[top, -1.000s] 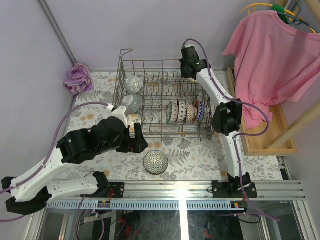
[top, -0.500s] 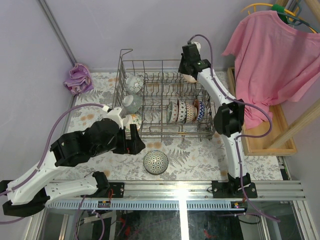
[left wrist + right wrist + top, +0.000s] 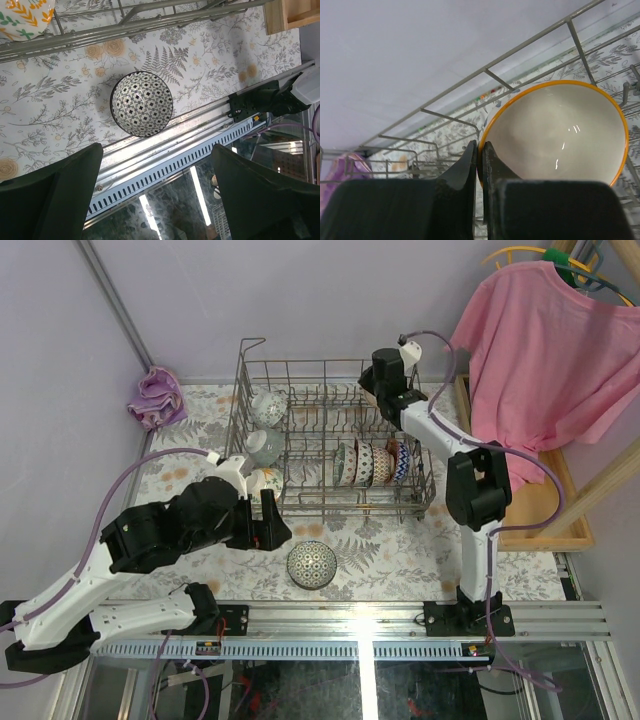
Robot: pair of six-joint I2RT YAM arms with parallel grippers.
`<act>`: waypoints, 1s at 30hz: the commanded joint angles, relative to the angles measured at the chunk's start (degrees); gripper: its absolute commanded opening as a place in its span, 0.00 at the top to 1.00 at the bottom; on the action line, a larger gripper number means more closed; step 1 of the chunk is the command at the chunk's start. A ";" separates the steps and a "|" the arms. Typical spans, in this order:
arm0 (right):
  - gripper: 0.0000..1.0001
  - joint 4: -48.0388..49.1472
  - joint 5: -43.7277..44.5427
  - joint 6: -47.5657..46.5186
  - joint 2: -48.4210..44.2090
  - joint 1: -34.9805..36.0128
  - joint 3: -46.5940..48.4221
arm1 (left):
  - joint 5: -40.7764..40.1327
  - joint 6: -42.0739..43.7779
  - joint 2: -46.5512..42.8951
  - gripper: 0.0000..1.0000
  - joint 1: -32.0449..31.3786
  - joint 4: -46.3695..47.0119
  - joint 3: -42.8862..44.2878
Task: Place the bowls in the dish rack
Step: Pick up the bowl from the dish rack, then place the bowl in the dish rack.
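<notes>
1. No lettering, brand, number or sign can be read in any of the three views
2. A small yellow-and-red sticker (image 3: 207, 647) sits on the front rail (image 3: 330, 648) by the left arm's base, and whatever it bears is too small to make out
</notes>
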 commanded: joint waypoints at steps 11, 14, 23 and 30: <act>1.00 42.58 19.98 1.08 -4.48 5.30 -9.56 | 0.73 0.84 -1.56 0.11 -0.24 -2.25 0.72; 1.00 47.60 20.26 -0.35 -3.21 5.39 -9.68 | 0.73 0.90 -1.81 0.10 -0.24 -2.42 0.68; 1.00 63.01 27.25 -10.86 3.68 7.21 -6.46 | 0.86 1.27 -1.63 0.11 -0.23 -2.74 0.36; 1.00 68.55 29.52 -11.60 7.02 7.52 -7.32 | 0.62 1.28 -1.35 0.11 -0.25 -2.56 -0.43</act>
